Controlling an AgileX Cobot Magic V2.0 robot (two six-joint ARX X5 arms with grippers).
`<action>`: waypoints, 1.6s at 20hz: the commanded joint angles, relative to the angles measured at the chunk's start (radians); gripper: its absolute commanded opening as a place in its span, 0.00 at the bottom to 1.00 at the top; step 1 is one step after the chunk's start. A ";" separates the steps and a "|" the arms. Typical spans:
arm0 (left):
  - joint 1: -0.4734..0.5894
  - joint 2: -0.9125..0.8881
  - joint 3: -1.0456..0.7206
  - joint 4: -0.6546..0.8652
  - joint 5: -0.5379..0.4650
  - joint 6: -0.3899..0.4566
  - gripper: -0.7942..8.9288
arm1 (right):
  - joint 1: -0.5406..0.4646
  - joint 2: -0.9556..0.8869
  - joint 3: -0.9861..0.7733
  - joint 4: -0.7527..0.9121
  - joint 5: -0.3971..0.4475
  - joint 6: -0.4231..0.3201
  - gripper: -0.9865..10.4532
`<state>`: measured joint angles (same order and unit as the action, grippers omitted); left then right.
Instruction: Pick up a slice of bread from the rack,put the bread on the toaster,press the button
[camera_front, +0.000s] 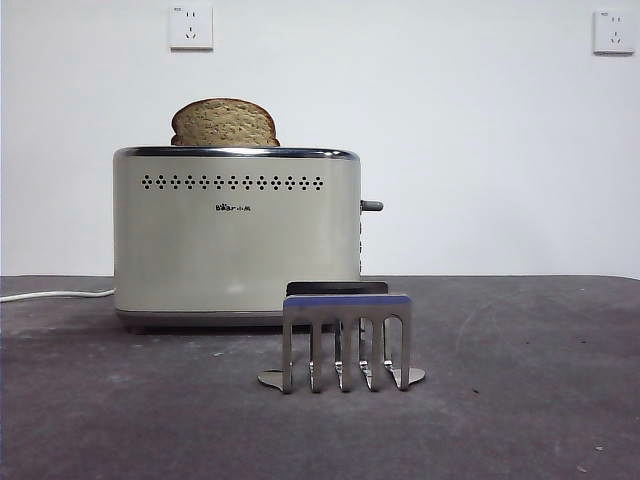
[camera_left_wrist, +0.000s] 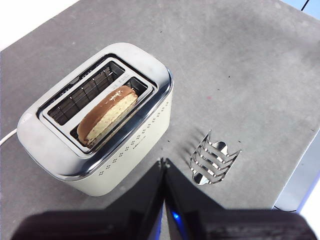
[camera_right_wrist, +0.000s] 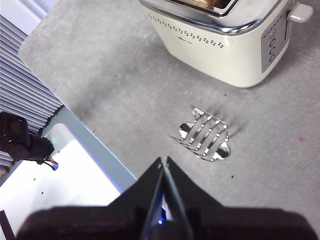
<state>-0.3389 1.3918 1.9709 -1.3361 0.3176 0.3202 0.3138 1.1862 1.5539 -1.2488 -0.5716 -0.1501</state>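
**On the grey table: bread in the toaster, rack empty, both arms held high**

On a dark grey table (camera_front: 520, 400), in front of a plain white wall, stands a boxy cream-white toaster (camera_front: 236, 240) with a chrome top rim. A row of small dark vent holes runs along its long side. Below them sits a small dark logo; it is too small to read. A white cord (camera_front: 55, 295) trails away from one end of the toaster. At the other end a small lever (camera_front: 372, 206) sticks out, and the right wrist view shows a column of round buttons (camera_right_wrist: 272, 42) beside it.

The slice of bread (camera_front: 224, 123), brown and speckled with a dark crust, stands upright in one of the toaster's two slots. Its rounded top rises above the rim. In the left wrist view it fills the slot nearer the vent holes (camera_left_wrist: 107, 114), and the other slot holds nothing.

The toast rack (camera_front: 345, 340), small and shiny steel, stands on the table just in front of the toaster, apart from it. No bread is in it.

The left gripper (camera_left_wrist: 163, 162) hangs high above the table, over the space between toaster and rack, jaws pressed together and holding nothing. The right gripper (camera_right_wrist: 163, 161) also hangs high, near the table's edge, jaws closed and empty.

Two white wall sockets (camera_front: 191, 27) are set high on the wall.
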 joint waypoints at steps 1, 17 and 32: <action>0.003 -0.002 0.002 -0.042 -0.014 -0.006 0.08 | 0.001 0.001 -0.005 0.003 0.002 -0.008 0.09; 0.367 -0.715 -0.677 0.828 -0.132 0.036 0.08 | 0.001 0.001 -0.005 0.003 0.002 -0.008 0.09; 0.368 -1.272 -1.667 1.088 -0.134 -0.033 0.08 | 0.001 0.001 -0.005 0.003 0.002 -0.008 0.09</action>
<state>0.0254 0.1276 0.3153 -0.2565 0.1860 0.3008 0.3138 1.1862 1.5539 -1.2488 -0.5716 -0.1501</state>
